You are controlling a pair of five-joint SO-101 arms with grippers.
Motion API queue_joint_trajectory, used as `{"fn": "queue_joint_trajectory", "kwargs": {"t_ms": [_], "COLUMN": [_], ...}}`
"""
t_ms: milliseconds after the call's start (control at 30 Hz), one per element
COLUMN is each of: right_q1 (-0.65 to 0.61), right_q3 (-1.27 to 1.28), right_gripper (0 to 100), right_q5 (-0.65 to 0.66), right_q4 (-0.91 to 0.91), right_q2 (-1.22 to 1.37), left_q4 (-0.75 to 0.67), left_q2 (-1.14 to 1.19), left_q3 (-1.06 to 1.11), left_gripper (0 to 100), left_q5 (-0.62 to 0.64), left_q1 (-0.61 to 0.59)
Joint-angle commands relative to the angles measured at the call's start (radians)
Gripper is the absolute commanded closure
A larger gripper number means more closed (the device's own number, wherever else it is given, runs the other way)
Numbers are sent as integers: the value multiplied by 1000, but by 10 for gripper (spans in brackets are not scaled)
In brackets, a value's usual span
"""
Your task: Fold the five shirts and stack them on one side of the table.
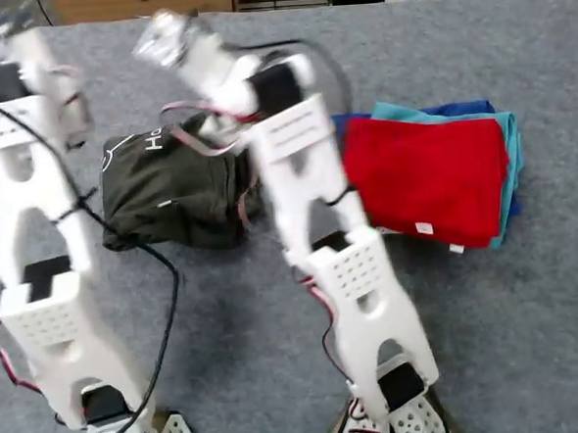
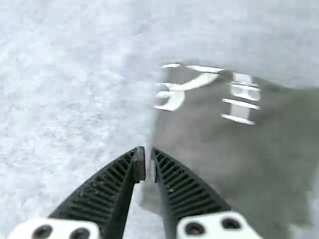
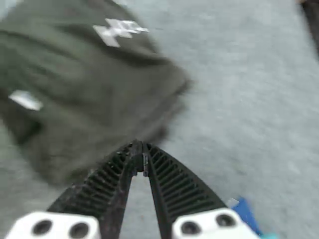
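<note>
1. Desk (image 1: 530, 310): grey, felt-like surface that carries all items.

2. Olive shirt (image 1: 170, 189): dark, folded into a rough rectangle, lying flat on the desk left of centre, between the two arms in the high view. White print (image 1: 154, 141) shows near its far edge. It is well apart from the stack.

3. Stack on the desk's right side: red shirt (image 1: 429, 174) on top, folded. Teal shirt (image 1: 509, 154) is under it, showing along the far and right edges. Blue shirt (image 1: 464, 109) is lowest, showing at the far edge.

4. Left gripper (image 2: 145, 162): fingers pressed together, nothing between them. It is held above the desk just beside one edge of the olive shirt (image 2: 239, 159), near the white print (image 2: 172, 92).

5. Right gripper (image 3: 142, 155): fingers pressed together, holding nothing. It is held above the desk at the border of the olive shirt (image 3: 75, 99).

6. Black cable (image 1: 165, 283): runs from the left arm across the desk in a loop, passing the near corner of the olive shirt.
</note>
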Motion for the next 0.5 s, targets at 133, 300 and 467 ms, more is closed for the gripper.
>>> {"fn": "queue_joint_trajectory", "kwargs": {"t_ms": [133,300,467], "right_q1": [-84,-13,122], "right_q3": [249,450,481], "right_gripper": [996,996,996], "right_q5": [-100,-98,-98], "right_q4": [9,-43,-95], "right_q2": [-7,36,127], "left_q4": [-315,-330,-264], "left_q2": [173,280,369], "left_q3": [107,63,-43], "left_gripper": [959,962,981], "left_q5": [176,203,204], "left_q1": [29,69,81]}}
